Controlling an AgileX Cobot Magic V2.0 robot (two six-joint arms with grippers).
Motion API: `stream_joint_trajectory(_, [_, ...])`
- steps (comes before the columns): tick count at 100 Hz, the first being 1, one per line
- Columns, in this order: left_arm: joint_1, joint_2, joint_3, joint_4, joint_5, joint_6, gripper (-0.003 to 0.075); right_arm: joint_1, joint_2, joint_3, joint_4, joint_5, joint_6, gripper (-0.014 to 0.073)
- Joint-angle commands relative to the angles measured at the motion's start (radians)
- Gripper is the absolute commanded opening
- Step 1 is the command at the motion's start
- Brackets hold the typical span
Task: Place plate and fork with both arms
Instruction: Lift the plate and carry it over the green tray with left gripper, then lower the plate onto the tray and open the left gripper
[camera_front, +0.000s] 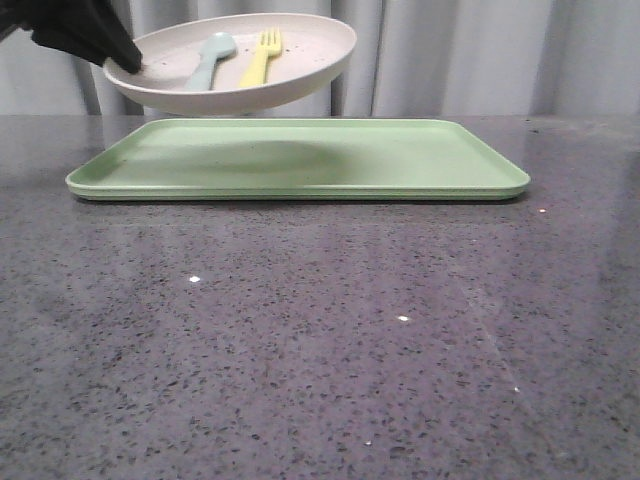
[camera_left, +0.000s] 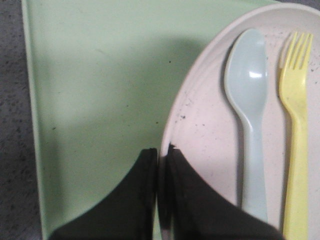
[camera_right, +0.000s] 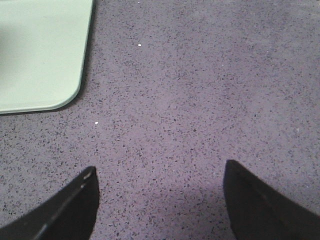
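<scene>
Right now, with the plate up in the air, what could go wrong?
1. The left gripper pinches the speckled cream-white round plate by one rim only, above the flat light-green tray; it looks tilted, so it might slip or tip further.
2. The small yellow plastic fork and pale blue-green spoon lie loose on it and could slide off.

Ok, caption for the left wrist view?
Left gripper pinching speckled cream plate rim, yellow fork aboard, above light-green tray.
</scene>
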Motion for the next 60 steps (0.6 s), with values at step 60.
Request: stream_joint_trajectory(60, [-0.022,0.129,-0.120,-0.025,-0.101,-0.048,-0.0020,-0.002,0.007,-0.034,-0.009,-0.064,-0.006,0.0527])
